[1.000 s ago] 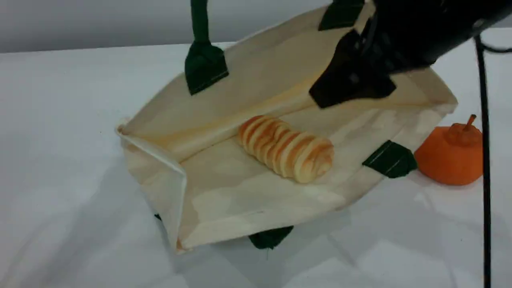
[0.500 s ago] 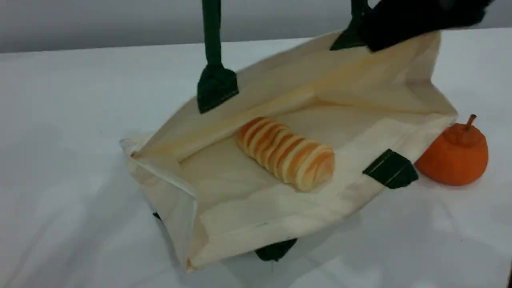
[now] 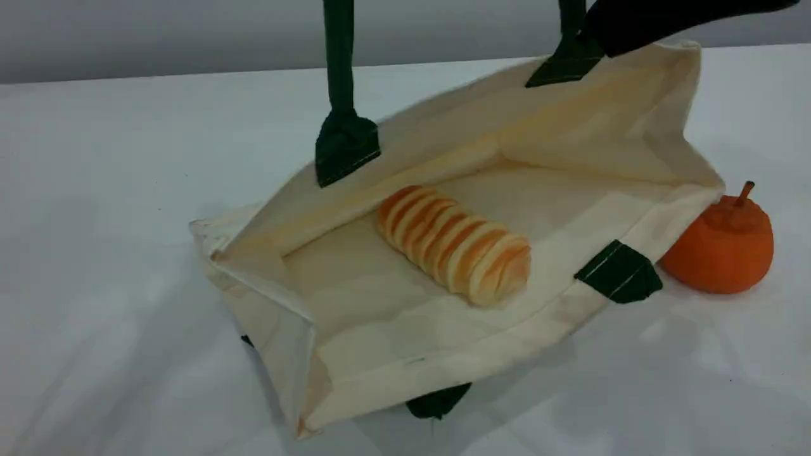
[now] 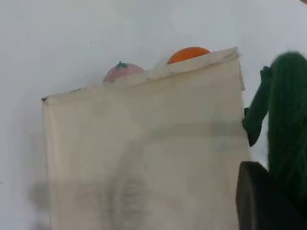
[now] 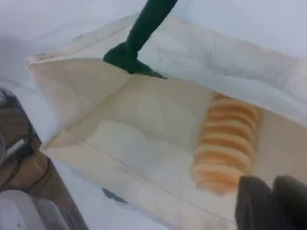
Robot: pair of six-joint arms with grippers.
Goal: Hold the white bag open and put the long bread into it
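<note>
The left gripper (image 4: 271, 194) has its jaws clamped on the green rope handle (image 4: 288, 120), which runs up beside the one dark fingertip (image 4: 259, 201) at the bottom of the left wrist view. Below those jaws the handle hangs taut. In the scene view it shows as two green strands rising out of the top edge. It holds up the upper side of the white bag (image 3: 443, 329), so the mouth stands open while the lower side lies flat on the table (image 3: 127, 190). Ahead of the left jaws and to their left spreads the bag's cream outer panel. Past its far edge peek an orange fruit (image 4: 188, 53) and a pinkish round fruit (image 4: 122, 72) with a green top.

The right gripper (image 5: 271, 203) has its jaws together, two dark fingertips side by side at the bottom of the right wrist view. In the scene view the right arm (image 3: 659, 19) sits at the top edge, above the bag's raised rim. The long bread (image 3: 453, 250) lies below and ahead of the right jaws and apart from them. It rests inside the bag on the flat lower side, slanted across it, near the fold where the raised side meets the flat one. Farther ahead of those jaws one handle strand drops to its green fabric tab (image 5: 127, 60) on the raised side. The orange fruit sits on the table just beside the bag's right corner
</note>
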